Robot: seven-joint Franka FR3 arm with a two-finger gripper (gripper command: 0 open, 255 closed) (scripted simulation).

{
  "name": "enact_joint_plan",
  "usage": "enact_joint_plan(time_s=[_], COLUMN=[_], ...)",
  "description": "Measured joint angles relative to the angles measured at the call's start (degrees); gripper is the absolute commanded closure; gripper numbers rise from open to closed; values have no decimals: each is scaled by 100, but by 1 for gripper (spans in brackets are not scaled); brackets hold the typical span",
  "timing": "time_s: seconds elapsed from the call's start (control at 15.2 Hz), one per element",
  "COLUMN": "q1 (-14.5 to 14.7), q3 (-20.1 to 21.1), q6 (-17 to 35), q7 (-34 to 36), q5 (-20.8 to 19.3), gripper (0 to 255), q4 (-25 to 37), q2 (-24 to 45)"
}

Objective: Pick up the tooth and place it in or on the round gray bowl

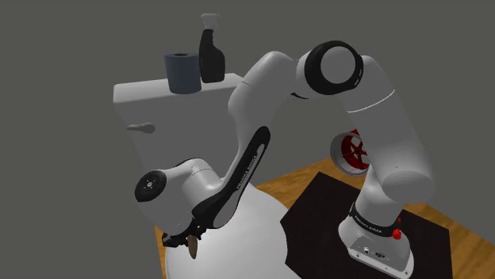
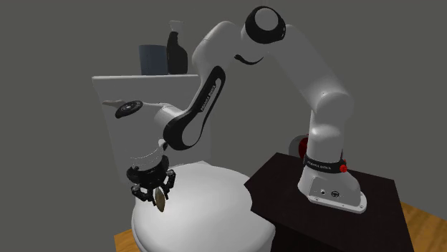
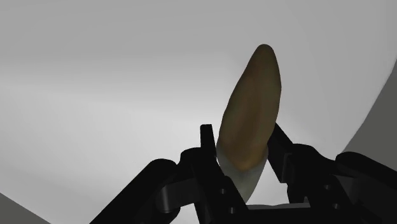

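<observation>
The tapered brown-and-white tooth (image 3: 248, 114) looks smooth and matt, the rounded white toilet lid (image 1: 255, 239) smooth, the floor (image 1: 295, 181) grained brown wood.

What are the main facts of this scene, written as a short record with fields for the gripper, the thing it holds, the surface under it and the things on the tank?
gripper: shut on the tooth, pointing down
tooth: brown, tapered, paler at the clasped end
under the tooth: white rounded lid; whether they touch cannot be told
tank: white, behind the lid
on the tank: dark roll and black spray bottle, side by side, both upright
</observation>
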Motion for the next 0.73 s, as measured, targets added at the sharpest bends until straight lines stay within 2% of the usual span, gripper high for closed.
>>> enact_joint_plan(time_s=[0.33,0.73], q1=[4,-148], q3=[-4,181], q6=[-4,-178], q7=[5,-158], q5=[-8,236], gripper=[255,255], q4=[7,-107], q2=[4,-299])
